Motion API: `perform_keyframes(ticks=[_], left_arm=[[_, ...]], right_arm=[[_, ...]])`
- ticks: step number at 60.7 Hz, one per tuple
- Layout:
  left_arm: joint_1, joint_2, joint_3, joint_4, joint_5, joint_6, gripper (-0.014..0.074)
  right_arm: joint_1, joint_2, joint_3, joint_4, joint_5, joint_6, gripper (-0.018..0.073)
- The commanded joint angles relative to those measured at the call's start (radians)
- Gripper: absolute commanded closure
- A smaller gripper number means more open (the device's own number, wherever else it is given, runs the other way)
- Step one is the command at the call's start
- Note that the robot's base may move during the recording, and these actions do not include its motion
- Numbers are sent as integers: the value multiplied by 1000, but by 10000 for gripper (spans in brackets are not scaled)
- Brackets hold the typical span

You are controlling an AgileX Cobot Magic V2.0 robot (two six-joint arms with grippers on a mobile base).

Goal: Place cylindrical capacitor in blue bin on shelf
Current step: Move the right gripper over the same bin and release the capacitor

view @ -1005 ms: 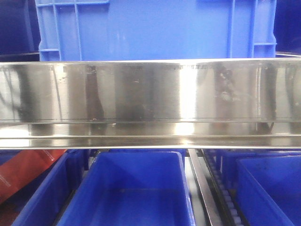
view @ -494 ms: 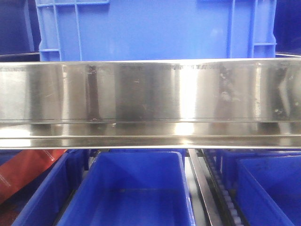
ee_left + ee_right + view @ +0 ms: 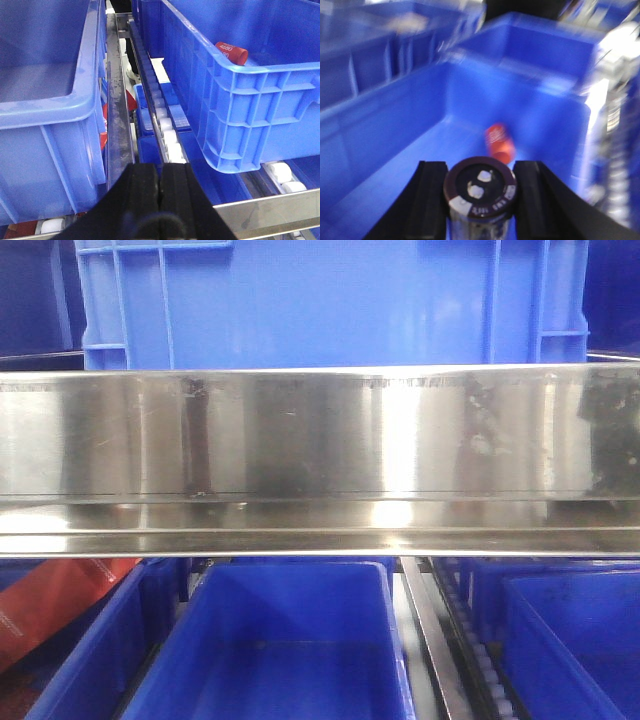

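**Capacitor pinched over the blue bin**

Your right hand (image 3: 479, 200) sits at the bottom centre of its wrist view, black fingers (image 3: 427, 200) clamped on either side of the cylindrical capacitor (image 3: 480, 192), whose dark top with two silvery terminals faces the camera. Just beyond it, mid-frame, an orange cylinder (image 3: 499, 142) lies on the floor of the blue bin (image 3: 395, 130); the picture is blurred, so finer detail is lost.

Your left hand (image 3: 161, 195) shows at the bottom of its own view, fingers pressed flat together with nothing between them. Past it, roller tracks (image 3: 162, 117) run up the frame between two blue crates, and the right crate (image 3: 240, 115) holds an orange cylinder marked 4680 at upper right.

From the front camera, the shelf (image 3: 320, 440) rail spans mid-frame, blue bins below and above.
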Motion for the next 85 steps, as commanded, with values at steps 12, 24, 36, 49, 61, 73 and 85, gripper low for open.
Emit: perform_keyframes(ticks=[12,24,36,49,61,73,85], left_arm=[[1,-7,1,-9,-12,-9,708],[1,-7,1,-9,-12,-9,708],[1,-7,1,-9,-12,-9,708],[1,-7,1,-9,-12,-9,708],[1,-7,1,-9,-14,-9,708],[1,-7,1,-9,-14,-9,708],[1,-7,1,-9,-22,-9,708]], right_arm=[[2,202,-103,13,78,-8,686],[2,247,-103,13,112,-8,467],[2,241,-103,13,114,-8,105],[2,198,-103,13,132,-8,114],[-5,91,-103,13,131,-8,365],[-57,-63,-53,6,131,-8,645],[-137,-249,145,6,96,-8,720]])
